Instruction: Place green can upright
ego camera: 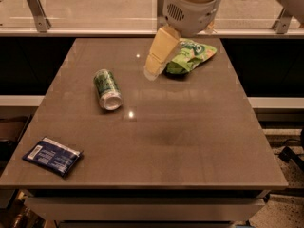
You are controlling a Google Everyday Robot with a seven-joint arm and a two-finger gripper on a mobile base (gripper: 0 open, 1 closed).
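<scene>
As gripper (152,71) hovers, green can (108,89) (toppled) left

Single camera, high off near edge of brown rectangular table (190,146), looked down across it; cream gripper (154,68) hung over far half.
</scene>
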